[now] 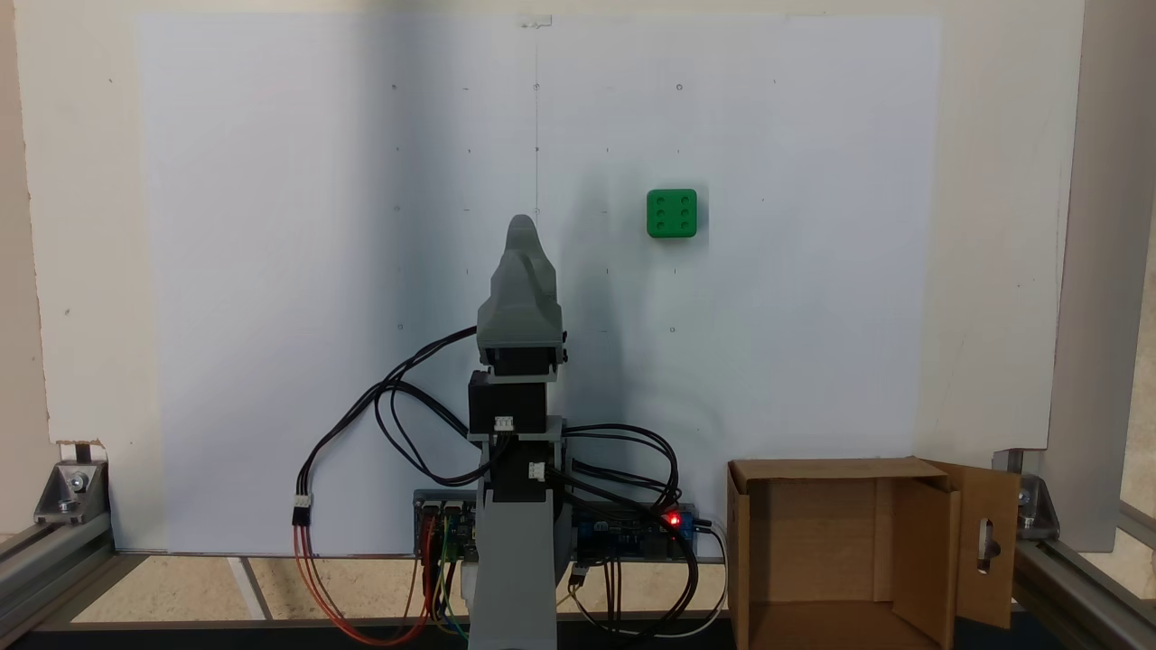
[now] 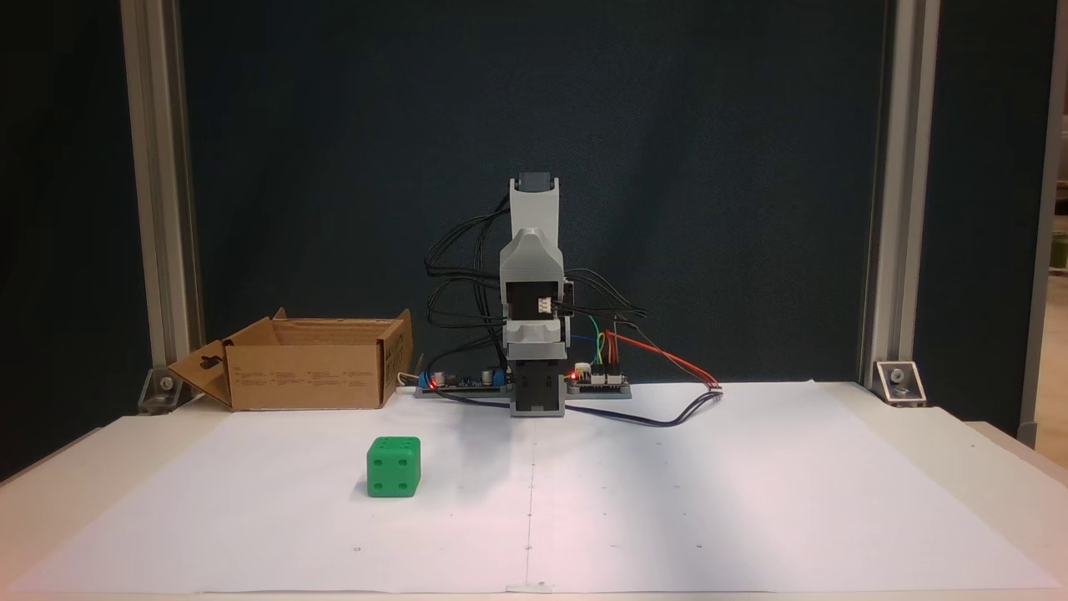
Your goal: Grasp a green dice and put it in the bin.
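The green dice (image 1: 672, 214) (image 2: 393, 467) rests on the white paper, six pips up in the fixed view from above. My arm is folded over its base in the middle. The grey gripper (image 1: 521, 227) (image 2: 534, 250) points out over the paper, well short of the dice and off to one side of it. Its jaws lie one over the other, so no gap can be judged, and nothing is held. The bin (image 1: 813, 471) (image 2: 309, 377), a brown cardboard box with open flaps, stands beside the arm's base. One flap has a slot cut-out.
White paper (image 1: 271, 271) (image 2: 709, 501) covers the table. Control boards with a red light (image 1: 673, 520) and loose cables (image 1: 397, 397) lie around the arm's base. Aluminium frame posts (image 2: 158, 209) and corner brackets (image 1: 72, 487) stand at the table's corners.
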Robot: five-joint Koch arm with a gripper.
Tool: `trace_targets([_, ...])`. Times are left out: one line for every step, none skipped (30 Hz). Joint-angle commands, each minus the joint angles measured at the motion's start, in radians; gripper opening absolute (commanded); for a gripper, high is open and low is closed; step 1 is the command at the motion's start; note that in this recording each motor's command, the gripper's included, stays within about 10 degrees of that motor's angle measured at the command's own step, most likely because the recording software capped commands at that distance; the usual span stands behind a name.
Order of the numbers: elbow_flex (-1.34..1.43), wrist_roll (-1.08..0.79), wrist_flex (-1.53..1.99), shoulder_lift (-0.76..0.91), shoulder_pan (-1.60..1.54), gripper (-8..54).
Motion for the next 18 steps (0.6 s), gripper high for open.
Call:
trace_targets([0.038,-0.041,-0.063,0.107,0.0,44.0])
trace_targets([0.038,-0.041,-0.063,0.107,0.0,44.0])
trace_targets([0.038,-0.041,-0.063,0.107,0.0,43.9])
trace_targets([0.038,-0.041,-0.063,0.107,0.0,43.9])
trace_targets([0.038,-0.041,-0.063,0.107,0.0,43.9])
trace_targets([0.038,-0.041,-0.063,0.107,0.0,43.9])
trace_targets([0.038,-0.041,-0.063,0.107,0.0,43.9])
trace_targets([0.038,-0.041,-0.063,0.107,0.0,43.9])
trace_targets([0.038,-0.041,-0.063,0.107,0.0,43.9])
trace_targets([0.038,-0.043,-0.063,0.107,0.0,43.9])
trace_targets([0.038,-0.043,-0.063,0.107,0.0,43.9])
trace_targets([0.038,-0.043,-0.063,0.107,0.0,43.9])
trace_targets([0.038,-0.044,-0.063,0.107,0.0,44.0])
trace_targets([0.038,-0.046,-0.063,0.107,0.0,43.9])
trace_targets([0.038,-0.048,-0.064,0.107,0.0,43.9])
trace_targets([0.038,-0.048,-0.063,0.107,0.0,43.7])
trace_targets([0.038,-0.048,-0.063,0.107,0.0,43.1])
trace_targets([0.038,-0.048,-0.063,0.107,0.0,43.1])
